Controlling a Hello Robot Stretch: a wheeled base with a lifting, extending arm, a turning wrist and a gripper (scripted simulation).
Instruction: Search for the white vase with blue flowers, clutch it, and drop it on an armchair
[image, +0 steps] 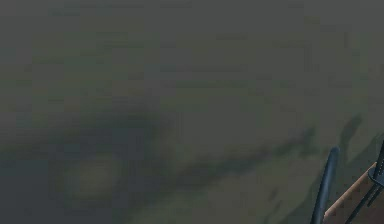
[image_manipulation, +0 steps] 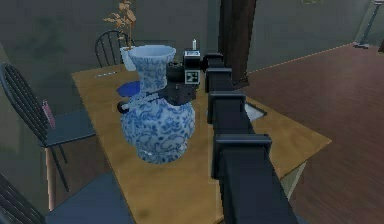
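Count: one vase (image_manipulation: 158, 125), one tabletop (image_manipulation: 120, 172), three chairs, one plant, one arm (image_manipulation: 240, 155), one tool (image_manipulation: 172, 90). The vase is white with a dense blue pattern, with a round belly, narrow neck and flared rim. It stands upright on the wooden tabletop, near the middle; what is inside it cannot be made out. The tool's dark body sits at the vase's neck, with two white marker squares (image_manipulation: 190, 72) just right of it. With the vase standing on the surface at the fingers, I cannot tell whether the tool grasps anything. A small blue item (image_manipulation: 125, 105) lies on the tabletop left of the vase, too small to identify. The dark spindle-backed chairs are at the left side (image_manipulation: 30, 100), the far end (image_manipulation: 108, 45) and the near left corner (image_manipulation: 85, 200). A plant with tan leaves (image_manipulation: 123, 18) stands by the far chair. The floor (image_manipulation: 330, 90) is reddish-brown wood. In the forward view, a slim blue-grey bar (image: 328, 185) sits at the lower right.
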